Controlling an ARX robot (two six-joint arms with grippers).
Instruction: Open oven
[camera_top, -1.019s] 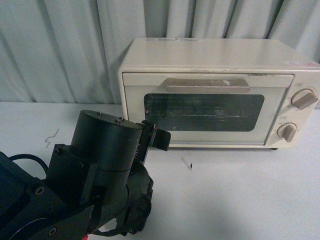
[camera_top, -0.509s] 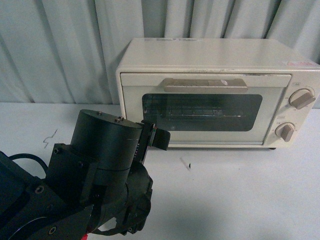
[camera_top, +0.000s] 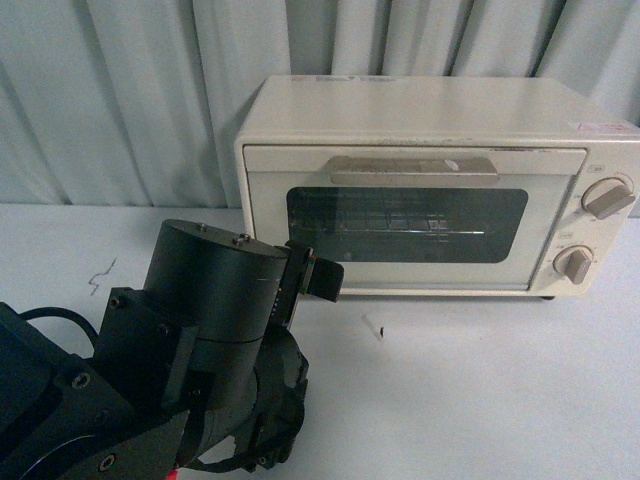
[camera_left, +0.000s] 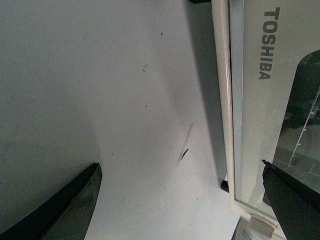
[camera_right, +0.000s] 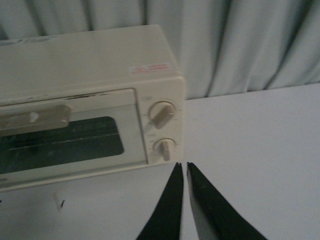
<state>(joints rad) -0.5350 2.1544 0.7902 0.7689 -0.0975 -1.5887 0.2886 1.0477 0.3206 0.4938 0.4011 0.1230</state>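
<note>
- Little has changed. In the front view the oven (camera_top: 430, 130) sits a shade further right and lower in the picture than half a second ago, close to where it showed a second ago. That reads as a slight sway of the camera, not a push on the oven.
- The left arm (camera_top: 200, 340) fills the near left of the front view in almost the same pose as in both earlier frames.
- The door (camera_top: 410, 272) is shut flush with the body, as it was before. Its bar handle (camera_top: 414, 168) is untouched, so opening has probably not begun and the reach to the handle is yet to come.
- The oven stands at the far right of the table (camera_top: 480, 400), its back close to the curtain (camera_top: 120, 100). The two knobs (camera_top: 607, 198) are at its right end.
- The left gripper (camera_left: 180, 164) has its jaws spread wide and holds nothing. It is low, near the door's bottom edge. One jaw shows in front of the window and the other over bare table.
- The right gripper (camera_right: 184, 165) has its jaws almost together, with only a sliver between them, and is empty. It hangs over the table on the near side of the knobs, well apart from the handle.
- Judging by movement, the right jaws seem the likelier ones to take the handle, but they would have to move over to it first.
</note>
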